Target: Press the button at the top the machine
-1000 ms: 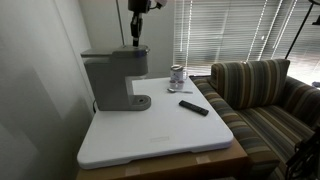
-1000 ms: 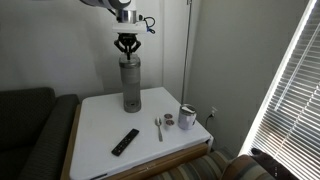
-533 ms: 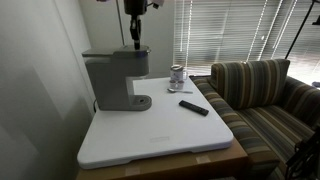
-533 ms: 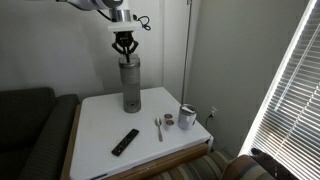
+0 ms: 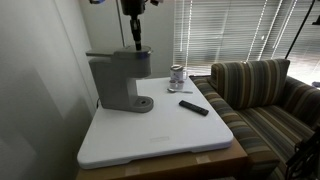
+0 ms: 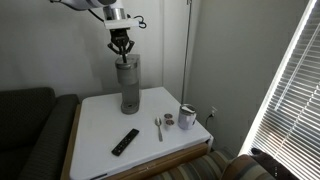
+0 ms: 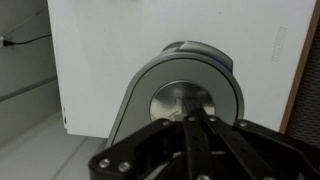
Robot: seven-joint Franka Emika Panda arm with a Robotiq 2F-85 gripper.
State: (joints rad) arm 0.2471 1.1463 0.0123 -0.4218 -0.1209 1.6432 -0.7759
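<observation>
In the wrist view, the hand [image 7: 193, 122] fills the lower edge, its fingers pressed together into one tip. Directly below that tip is the machine [image 7: 185, 95], its round head showing a paler disc inside a darker rim. The machine stands at the back of the white worktop [image 7: 110, 60], near the wall. In both exterior views the hand [image 6: 121, 55] hangs straight over the machine's [image 6: 128, 88] head; whether they touch I cannot tell. The machine is matte grey, an upright column with an overhanging head and a flat round foot.
</observation>
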